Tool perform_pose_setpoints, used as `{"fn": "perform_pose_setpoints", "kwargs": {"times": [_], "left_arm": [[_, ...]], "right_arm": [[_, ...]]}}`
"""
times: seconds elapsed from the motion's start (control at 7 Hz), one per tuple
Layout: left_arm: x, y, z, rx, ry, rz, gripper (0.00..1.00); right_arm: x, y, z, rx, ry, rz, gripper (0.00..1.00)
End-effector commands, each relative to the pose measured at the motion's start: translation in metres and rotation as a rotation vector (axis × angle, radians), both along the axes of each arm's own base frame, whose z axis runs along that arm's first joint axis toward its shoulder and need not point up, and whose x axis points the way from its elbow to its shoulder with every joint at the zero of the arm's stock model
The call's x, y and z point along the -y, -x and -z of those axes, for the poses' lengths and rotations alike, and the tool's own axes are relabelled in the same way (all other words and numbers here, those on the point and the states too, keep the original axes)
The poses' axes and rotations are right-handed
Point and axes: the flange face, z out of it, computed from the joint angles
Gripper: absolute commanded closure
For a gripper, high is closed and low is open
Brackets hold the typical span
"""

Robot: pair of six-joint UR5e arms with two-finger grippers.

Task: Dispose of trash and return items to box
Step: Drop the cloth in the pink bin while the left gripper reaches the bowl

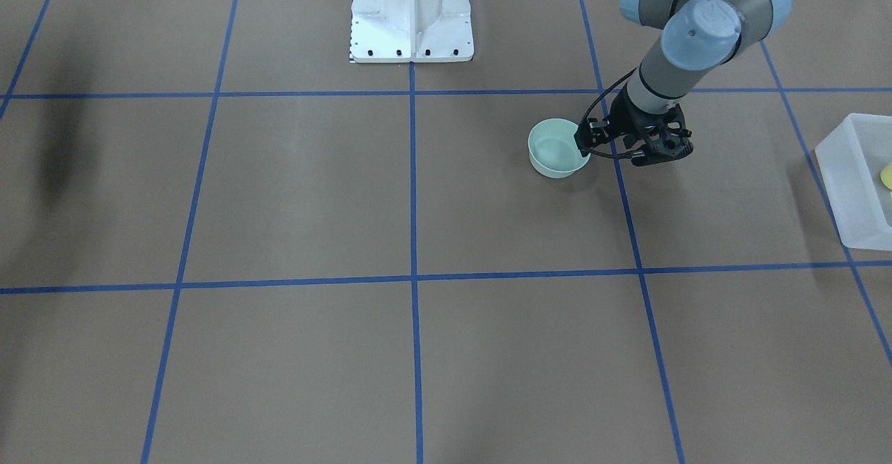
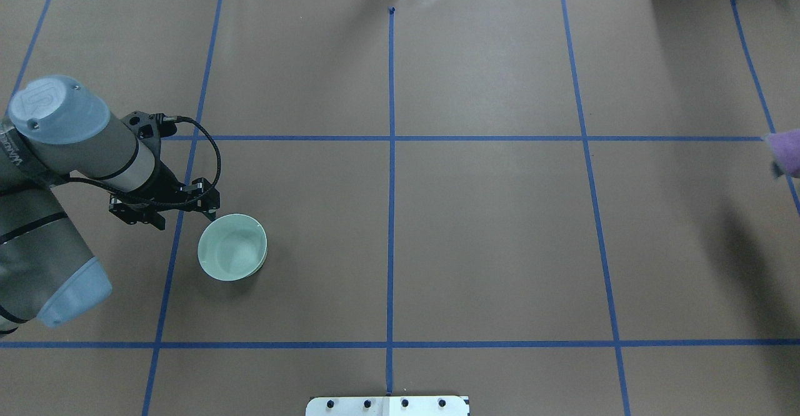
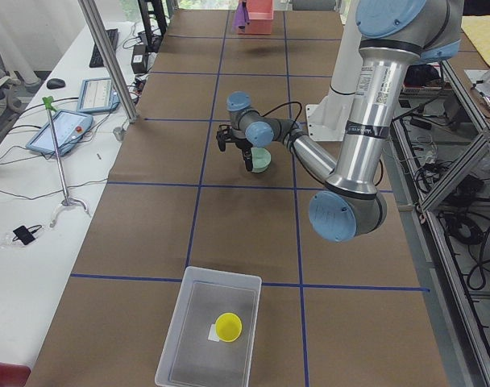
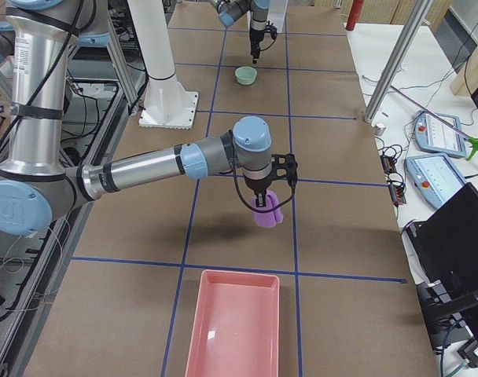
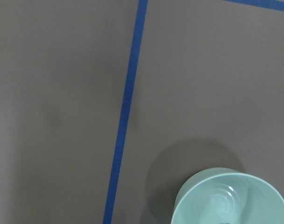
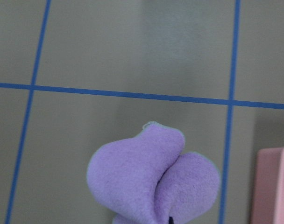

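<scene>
The mint-green bowl (image 1: 557, 152) stands upright on the brown table; it also shows in the overhead view (image 2: 232, 247) and at the bottom of the left wrist view (image 5: 233, 198). My left gripper (image 1: 584, 141) hangs right beside the bowl's rim and looks open and empty. The yellow cup (image 3: 227, 326) lies inside the translucent box (image 3: 180, 334), which shows at the edge of the front view (image 1: 854, 178). My right gripper (image 4: 262, 203) is shut on a crumpled purple cloth (image 6: 151, 175) and holds it above the table, short of a pink tray (image 4: 233, 330).
The white robot base (image 1: 411, 18) stands at the table's robot side. Blue tape lines (image 2: 391, 153) divide the brown surface into squares. The pink tray's corner shows in the right wrist view (image 6: 273, 186). Tablets and cables lie on side benches beyond the far edge.
</scene>
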Motion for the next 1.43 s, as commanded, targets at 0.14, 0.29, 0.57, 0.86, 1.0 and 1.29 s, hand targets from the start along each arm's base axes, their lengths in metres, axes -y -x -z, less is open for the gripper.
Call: {"fn": "perform_pose_setpoints", "kwargs": {"times": [0.14, 0.29, 0.57, 0.86, 1.0, 1.29], "left_arm": [[0.004, -0.013, -0.005, -0.002, 0.010, 0.003, 0.11], [0.005, -0.014, -0.008, 0.003, 0.014, 0.003, 0.12], [0.007, -0.023, -0.018, 0.002, 0.013, -0.005, 0.16], [-0.002, -0.039, -0.023, -0.034, -0.007, -0.035, 0.23], [-0.003, -0.037, -0.019, -0.045, -0.013, -0.037, 0.23], [-0.004, -0.034, -0.022, -0.042, -0.017, -0.042, 0.99]], "right_arm": [[-0.035, -0.121, -0.082, -0.199, 0.030, 0.128, 1.00], [-0.038, -0.134, -0.113, -0.198, 0.026, 0.178, 1.00], [-0.045, -0.138, -0.144, -0.198, 0.058, 0.196, 0.01], [-0.043, -0.139, -0.142, -0.204, 0.054, 0.192, 0.00], [-0.042, -0.139, -0.140, -0.203, 0.054, 0.190, 0.00], [-0.041, -0.138, -0.138, -0.197, 0.051, 0.184, 0.00]]}}
